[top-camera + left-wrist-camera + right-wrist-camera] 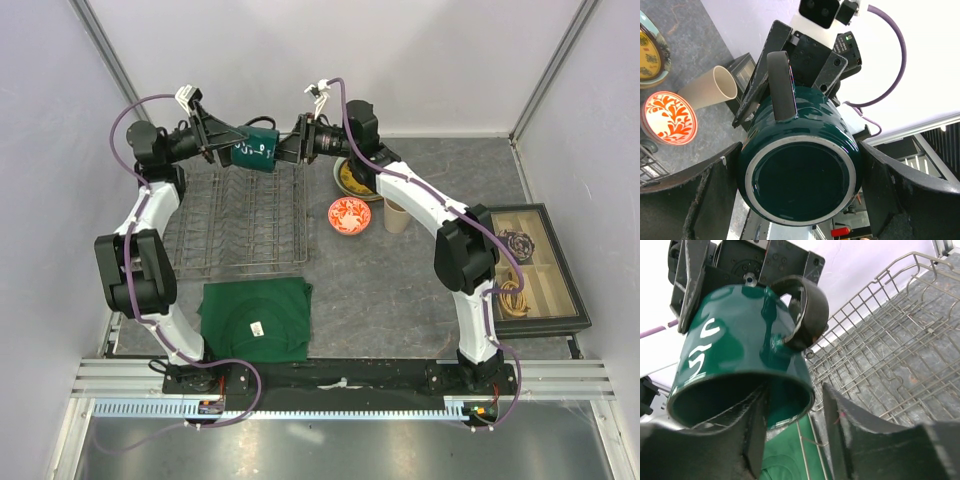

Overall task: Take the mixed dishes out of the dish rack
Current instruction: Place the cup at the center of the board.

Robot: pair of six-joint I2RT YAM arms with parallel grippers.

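The dark green mug (255, 150) hangs on its side in the air over the far edge of the grey wire dish rack (240, 235). My left gripper (232, 148) is shut on its base (800, 172), a finger pressed on either side. My right gripper (287, 150) is open at the mug's mouth (735, 350), one finger inside the rim and the other outside with a gap. The red-and-white bowl (350, 214), the tall beige cup (397, 216) and the yellow-and-dark plate (350, 180) sit on the table to the right of the rack. The other plates cannot be made out.
No dishes show in the rack (890, 350). A dark green folded cloth (255, 318) lies in front of it. A black compartment box (530, 268) stands at the right. White walls close the back and sides.
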